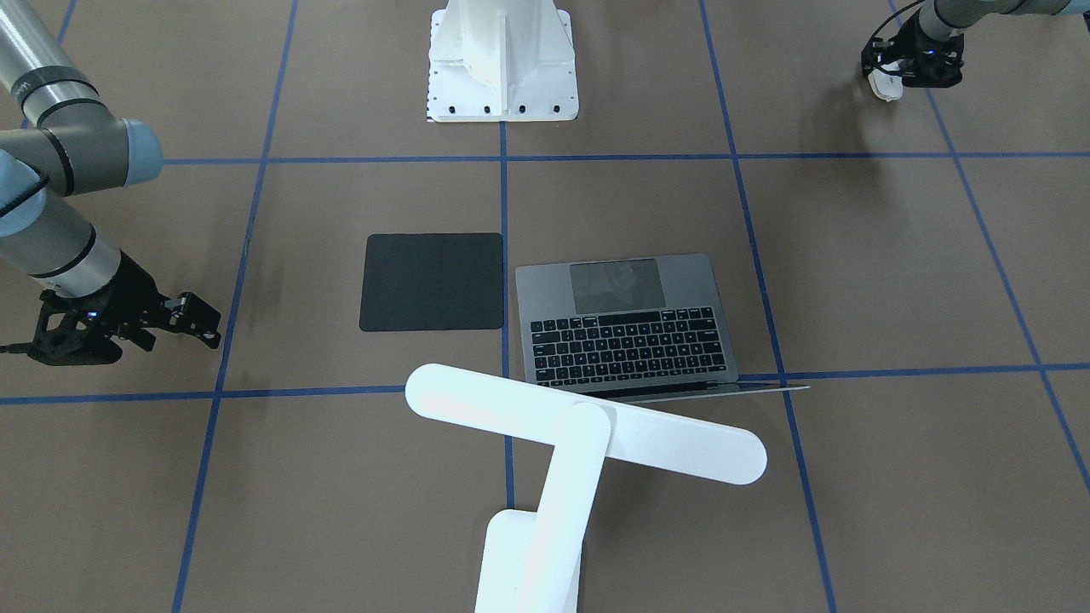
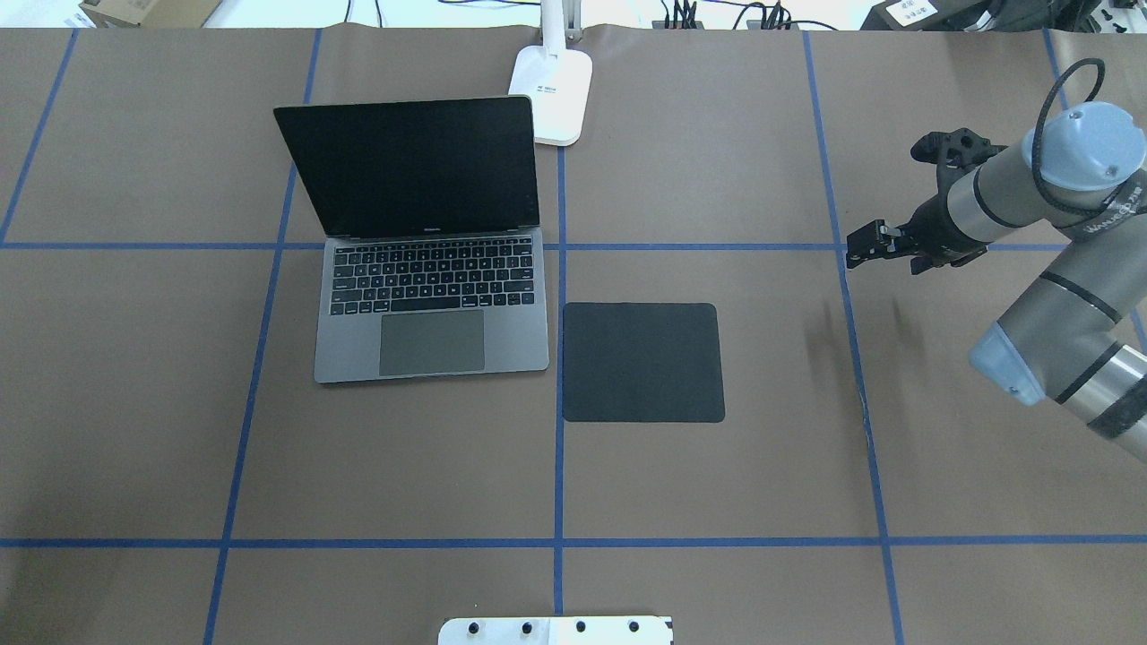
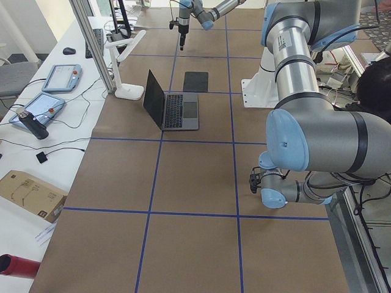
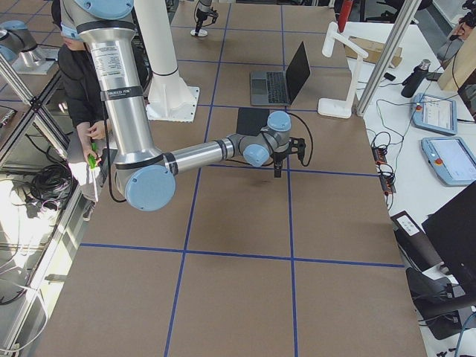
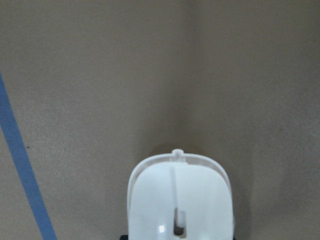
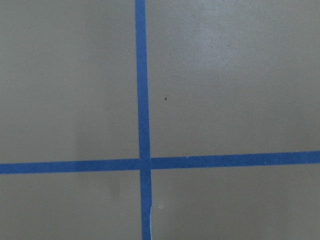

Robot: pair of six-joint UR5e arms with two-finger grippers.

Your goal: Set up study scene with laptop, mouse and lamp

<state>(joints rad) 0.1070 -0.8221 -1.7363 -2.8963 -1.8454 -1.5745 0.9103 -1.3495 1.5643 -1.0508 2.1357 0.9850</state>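
**Mouse in the left pincer, laptop and lamp standing on the counter**

Nearest the robot, level with its white bolted pedestal (image 1: 502,60) and well off to its left, the left pincer (image 1: 896,78) points down, low over the brown counter (image 2: 717,502). It is closed on the mouse (image 5: 180,200), whose glossy white top faces the wrist camera. I cannot tell whether the mouse touches the counter or hangs just above it.

Farther out, near the middle, the black square pad (image 2: 642,361) lies flat just right of the central blue tape line. The laptop (image 2: 430,340) sits just left of that line, close beside the pad but apart from it. It is open, with its trackpad towards the robot and its dark screen upright at the far side.

About level with the laptop's hinge, well to the right, the right pincer (image 2: 865,244) hangs above the counter with nothing in it, its fingers wide apart.

Farthest out, the lamp (image 2: 551,94) stands with its base at the counter's far edge, just beside the far right corner of the laptop's lid.
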